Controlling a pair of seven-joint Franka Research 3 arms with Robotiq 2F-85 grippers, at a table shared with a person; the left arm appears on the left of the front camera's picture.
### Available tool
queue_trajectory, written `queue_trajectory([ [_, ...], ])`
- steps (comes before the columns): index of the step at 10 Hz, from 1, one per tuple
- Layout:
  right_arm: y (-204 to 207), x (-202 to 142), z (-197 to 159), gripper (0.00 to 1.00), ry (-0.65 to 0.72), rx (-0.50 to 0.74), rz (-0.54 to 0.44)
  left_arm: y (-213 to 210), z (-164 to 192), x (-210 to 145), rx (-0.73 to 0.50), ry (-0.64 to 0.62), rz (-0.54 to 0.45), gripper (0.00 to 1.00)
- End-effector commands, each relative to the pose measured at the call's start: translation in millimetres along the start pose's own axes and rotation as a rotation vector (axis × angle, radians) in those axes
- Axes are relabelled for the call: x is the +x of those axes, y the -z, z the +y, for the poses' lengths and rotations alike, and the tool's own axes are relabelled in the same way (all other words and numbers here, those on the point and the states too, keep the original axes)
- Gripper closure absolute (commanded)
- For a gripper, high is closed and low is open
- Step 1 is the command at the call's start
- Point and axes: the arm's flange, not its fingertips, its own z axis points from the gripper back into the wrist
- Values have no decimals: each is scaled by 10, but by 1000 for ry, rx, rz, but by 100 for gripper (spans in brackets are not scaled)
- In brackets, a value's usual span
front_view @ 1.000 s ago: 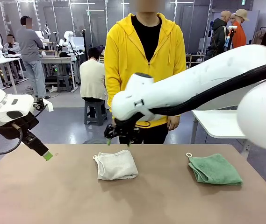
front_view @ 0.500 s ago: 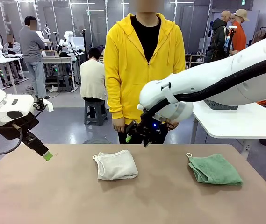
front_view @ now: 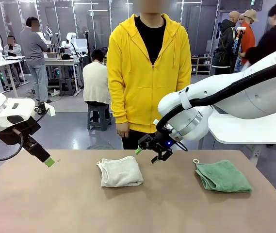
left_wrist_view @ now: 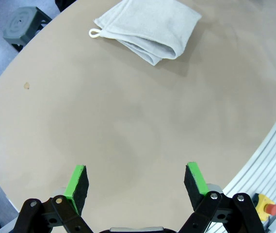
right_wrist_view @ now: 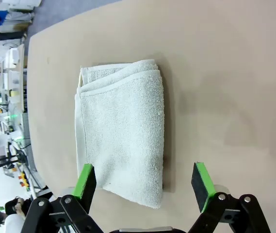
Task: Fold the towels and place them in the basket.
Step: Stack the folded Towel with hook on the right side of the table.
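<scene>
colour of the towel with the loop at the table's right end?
Mint green towel, with a white loop at its corner; clearest in the front view.

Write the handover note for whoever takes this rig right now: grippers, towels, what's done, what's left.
Left gripper: open, holding nothing, hanging over bare table at the robot's left.
Right gripper: open, holding nothing, in the air just beyond the cream terry towel, at its right end.
Cream terry towel: folded, lying mid-table.
Mint green terry towel with a white corner loop: folded, lying on the brown table at the robot's right.
Person in a yellow hoodie: standing at the far side, hands off the table.
Done: both towels look folded.
Left: put both into the basket; the cream one looks like the likely first pick.
</scene>
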Motion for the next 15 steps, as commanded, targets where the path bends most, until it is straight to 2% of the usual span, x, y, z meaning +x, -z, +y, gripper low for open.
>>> queue_trajectory([
  [1,108,-64,-88,0,12,70,-18,0,7,0,1,-3,0,0],
  [3,241,-62,-183,0,65,147,-2,0,7,0,1,-3,0,0],
  [8,476,-90,-364,0,110,222,19,0,7,0,1,-3,0,0],
  [15,749,-11,-301,0,206,259,76,0,7,0,1,-3,0,0],
])
